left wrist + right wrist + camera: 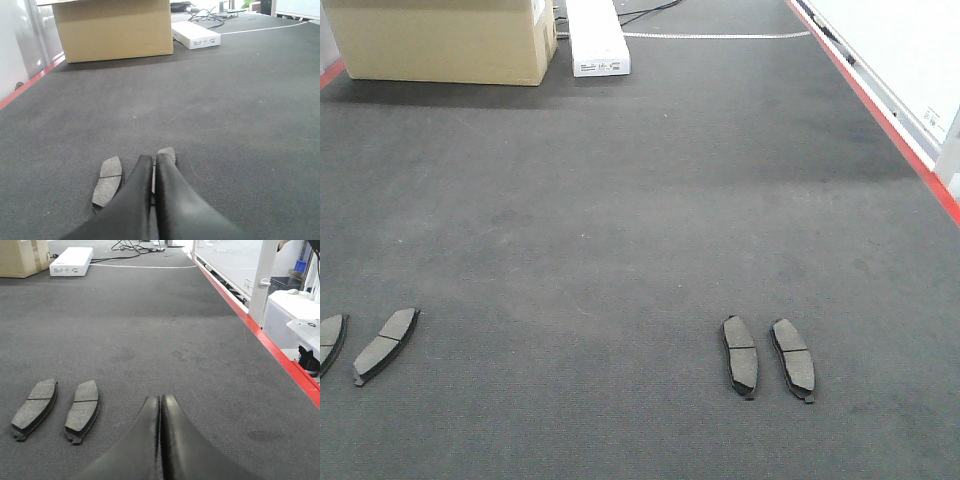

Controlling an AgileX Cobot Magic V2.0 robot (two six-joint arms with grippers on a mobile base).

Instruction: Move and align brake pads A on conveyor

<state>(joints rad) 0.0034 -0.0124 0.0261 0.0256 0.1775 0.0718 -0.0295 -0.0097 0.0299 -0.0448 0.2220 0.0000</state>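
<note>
With both jaws clenched empty, I judge my left gripper (153,165) must next nudge the skewed left pads (386,344) parallel on the conveyor (620,230).

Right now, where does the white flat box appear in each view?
Front view: white flat box top centre, right of the cardboard box.
Left wrist view: top, right of centre.
Right wrist view: top left.
Shared landmark: the cardboard box beside it.

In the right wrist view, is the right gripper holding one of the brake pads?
No, the right gripper has its jaws shut on nothing, and the two brake pads lie apart from it on the conveyor.
</note>
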